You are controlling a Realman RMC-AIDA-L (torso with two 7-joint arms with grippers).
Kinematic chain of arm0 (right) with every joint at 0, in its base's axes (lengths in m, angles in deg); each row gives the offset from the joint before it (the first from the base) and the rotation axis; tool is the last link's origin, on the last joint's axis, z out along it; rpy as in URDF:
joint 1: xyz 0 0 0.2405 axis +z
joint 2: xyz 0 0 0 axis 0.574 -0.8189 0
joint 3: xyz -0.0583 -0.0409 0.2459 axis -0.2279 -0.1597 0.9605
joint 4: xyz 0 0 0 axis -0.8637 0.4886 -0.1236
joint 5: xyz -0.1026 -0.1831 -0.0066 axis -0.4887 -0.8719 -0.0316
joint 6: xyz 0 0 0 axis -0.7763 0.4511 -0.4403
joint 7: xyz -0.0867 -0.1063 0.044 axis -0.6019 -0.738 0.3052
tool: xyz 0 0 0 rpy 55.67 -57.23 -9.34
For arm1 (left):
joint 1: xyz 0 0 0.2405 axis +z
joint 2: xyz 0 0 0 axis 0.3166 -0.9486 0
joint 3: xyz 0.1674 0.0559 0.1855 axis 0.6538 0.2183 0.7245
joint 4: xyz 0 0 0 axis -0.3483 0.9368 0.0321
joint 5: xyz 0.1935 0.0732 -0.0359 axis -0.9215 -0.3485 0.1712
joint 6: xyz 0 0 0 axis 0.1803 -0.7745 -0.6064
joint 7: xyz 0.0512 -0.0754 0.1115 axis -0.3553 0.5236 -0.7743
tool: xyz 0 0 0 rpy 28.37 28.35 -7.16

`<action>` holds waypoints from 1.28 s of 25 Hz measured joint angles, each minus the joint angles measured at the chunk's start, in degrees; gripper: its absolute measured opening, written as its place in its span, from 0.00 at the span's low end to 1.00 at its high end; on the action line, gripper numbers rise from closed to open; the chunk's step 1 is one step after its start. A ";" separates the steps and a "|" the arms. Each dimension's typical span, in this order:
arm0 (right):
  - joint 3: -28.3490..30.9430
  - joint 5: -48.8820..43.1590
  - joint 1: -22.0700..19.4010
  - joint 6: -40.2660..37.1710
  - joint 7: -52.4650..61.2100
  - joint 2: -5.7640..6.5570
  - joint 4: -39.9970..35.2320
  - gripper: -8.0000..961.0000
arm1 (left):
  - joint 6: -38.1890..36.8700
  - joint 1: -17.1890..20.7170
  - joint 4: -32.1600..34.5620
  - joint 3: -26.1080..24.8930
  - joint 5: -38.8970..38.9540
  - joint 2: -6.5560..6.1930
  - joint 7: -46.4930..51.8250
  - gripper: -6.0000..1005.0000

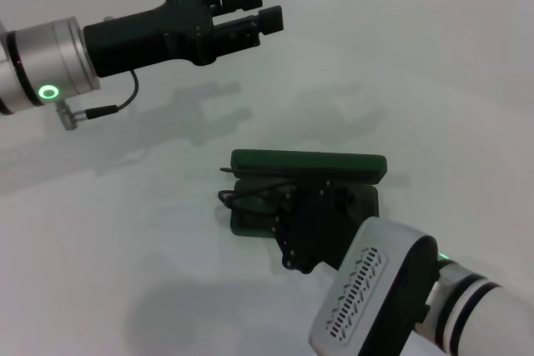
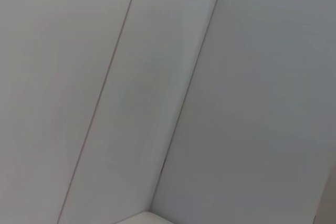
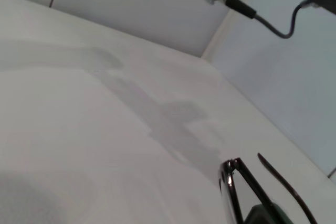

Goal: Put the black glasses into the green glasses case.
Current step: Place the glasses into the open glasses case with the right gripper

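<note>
- Dark green, flat and rectangular with rounded corners, the hinged green glasses case (image 1: 310,166) lay open on the plain white surface (image 1: 125,231), its lid raised along the far side and its tray toward the robot.
- Thin black-framed spectacles with slim curved temple arms, the black glasses (image 1: 250,195), were held in the right claw over the open tray, one temple tip poking just past the case's edge; in the right wrist view the black glasses (image 3: 239,190) showed a lens rim and a curved temple close to the camera.
- The right claw (image 1: 304,231) was low over the tray, right at the glasses; its own body hid the fingertips, but it was still gripping the frame.
- The left claw (image 1: 250,12) hung well apart, high over the far left of the surface, its fingers spread with nothing between them; its wrist camera saw only pale wall panels.
- Judged from this, the placing step was in hand and nearly done: the glasses were still held over the tray.
- The next move would call for letting go cleanly and lifting straight up without snagging a temple, and checking that the protruding tip sits inside before any lid closing.
</note>
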 joint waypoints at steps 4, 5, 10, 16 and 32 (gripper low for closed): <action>-1.38 0.25 -0.01 3.66 0.01 0.01 -0.58 0.15 | 0.22 -0.42 0.01 0.00 -0.04 -0.06 0.01 0.62; -1.65 0.36 0.00 4.29 0.02 0.01 -0.70 0.15 | 0.38 -0.43 0.00 0.00 -0.07 -0.08 0.01 0.62; -2.30 1.07 -0.08 5.88 0.09 0.00 -0.96 0.15 | 1.18 -0.47 -0.11 0.00 -0.83 -0.14 -0.16 0.62; -2.92 1.35 -0.62 7.74 0.13 -0.07 -0.99 0.15 | 1.35 -0.54 -0.13 -0.01 -1.66 0.00 -0.16 0.62; -3.23 3.70 -0.57 10.25 0.88 -0.08 -0.14 0.15 | 1.35 -0.54 -0.06 -0.17 -1.67 0.68 -0.13 0.63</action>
